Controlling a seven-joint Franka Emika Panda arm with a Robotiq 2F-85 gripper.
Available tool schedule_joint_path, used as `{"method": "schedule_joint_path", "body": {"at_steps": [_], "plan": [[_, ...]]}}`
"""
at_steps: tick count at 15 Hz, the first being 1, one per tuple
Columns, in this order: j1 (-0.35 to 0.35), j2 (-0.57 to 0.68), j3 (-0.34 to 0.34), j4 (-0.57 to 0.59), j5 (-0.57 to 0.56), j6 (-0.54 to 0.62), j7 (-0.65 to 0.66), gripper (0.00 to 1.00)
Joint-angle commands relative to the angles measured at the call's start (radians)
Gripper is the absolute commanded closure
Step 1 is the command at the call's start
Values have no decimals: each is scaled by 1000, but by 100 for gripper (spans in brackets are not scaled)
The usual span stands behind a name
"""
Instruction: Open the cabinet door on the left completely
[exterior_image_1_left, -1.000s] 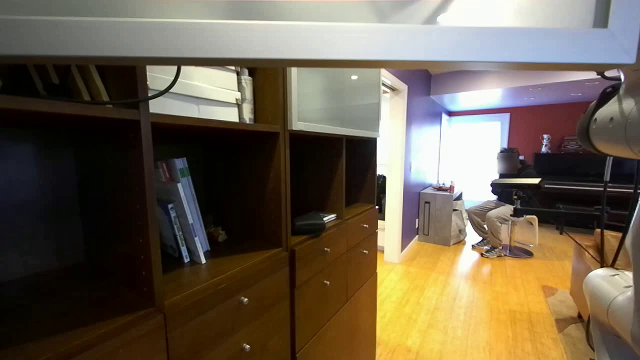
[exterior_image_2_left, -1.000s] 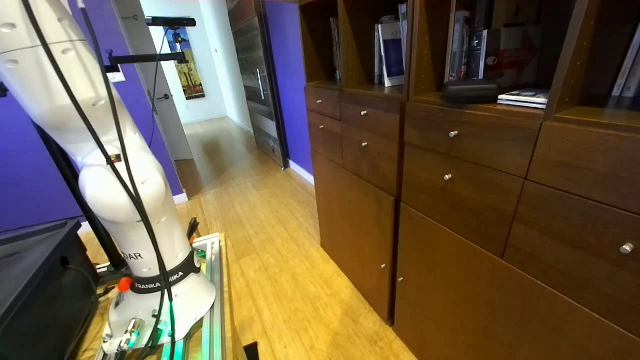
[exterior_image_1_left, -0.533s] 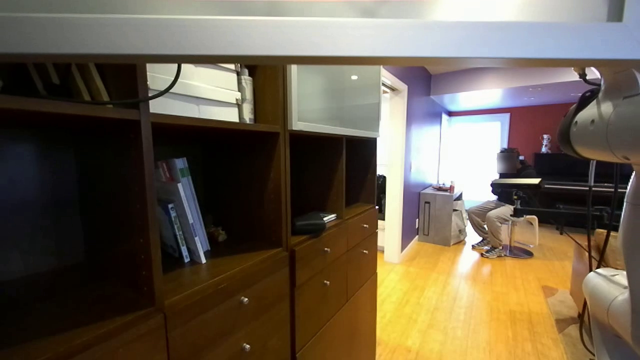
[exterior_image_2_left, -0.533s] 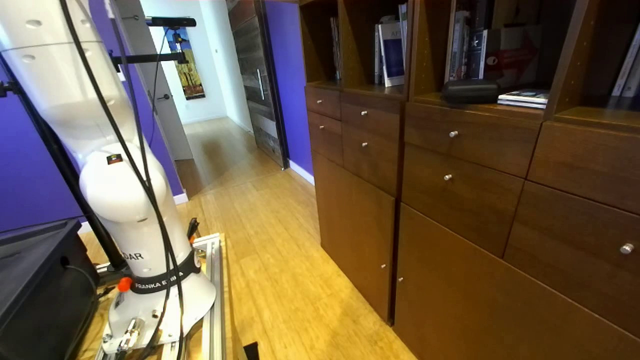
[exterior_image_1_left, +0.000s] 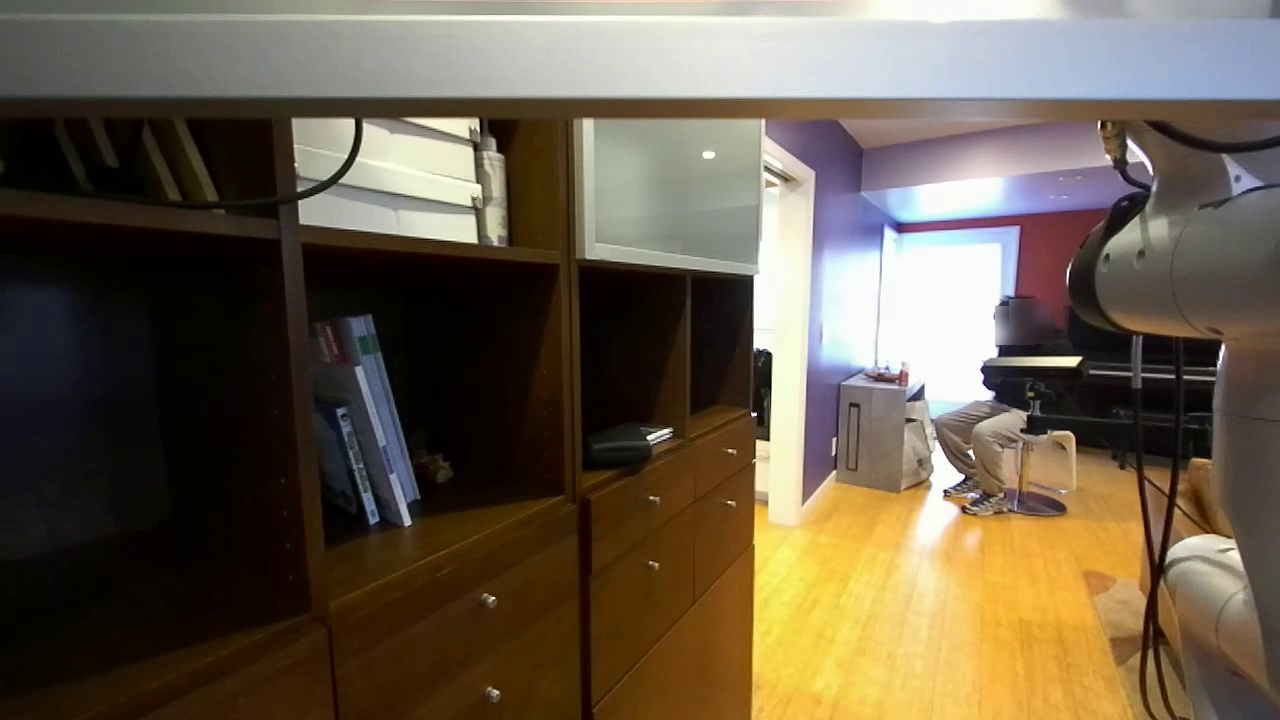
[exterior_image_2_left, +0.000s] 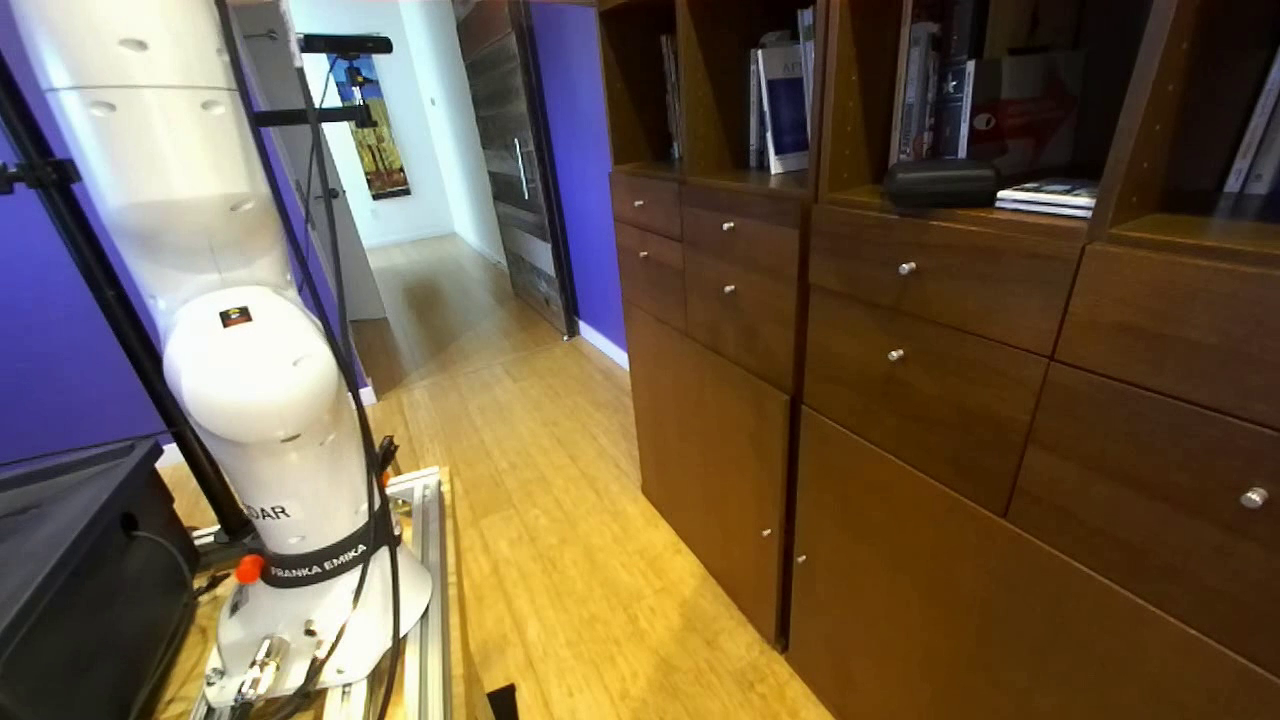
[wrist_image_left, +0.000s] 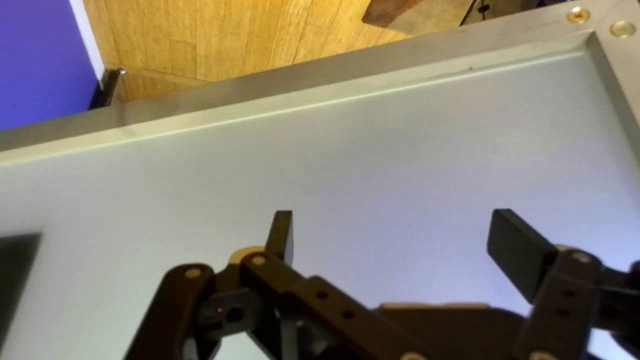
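Cabinet door (wrist_image_left: 325, 165): out from the wall unit (exterior_image_1_left: 571, 400), silver frame (exterior_image_1_left: 640, 60) high across an exterior view.
Robotiq gripper (wrist_image_left: 392, 235): fingers (wrist_image_left: 520, 250) parted, nothing between; likely there to push, contact unclear.
Panda arm (exterior_image_2_left: 250, 370): base apart from the wall unit, presumably for swing room.

A white Franka Emika arm (exterior_image_2_left: 255, 370) stands on a metal-railed platform (exterior_image_2_left: 430, 560), a strip of wooden floor (exterior_image_2_left: 545, 530) separating it from a dark brown cabinet (exterior_image_2_left: 715, 430) where a black case (exterior_image_2_left: 942, 184) lies just beside thin books (exterior_image_2_left: 1046, 197); beyond, a painting (exterior_image_2_left: 385, 160) hangs on a white wall (exterior_image_2_left: 422, 215).
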Motion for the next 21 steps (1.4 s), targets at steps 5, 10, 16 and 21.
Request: {"method": "schedule_joint_path", "body": {"at_steps": [5, 10, 16, 21], "plan": [[81, 91, 50, 136, -80, 48, -56, 0], [108, 145, 66, 167, -30, 168, 42, 0], [143, 242, 112, 227, 38, 185, 137, 0], [133, 228, 106, 189, 20, 186, 123, 0]]}}
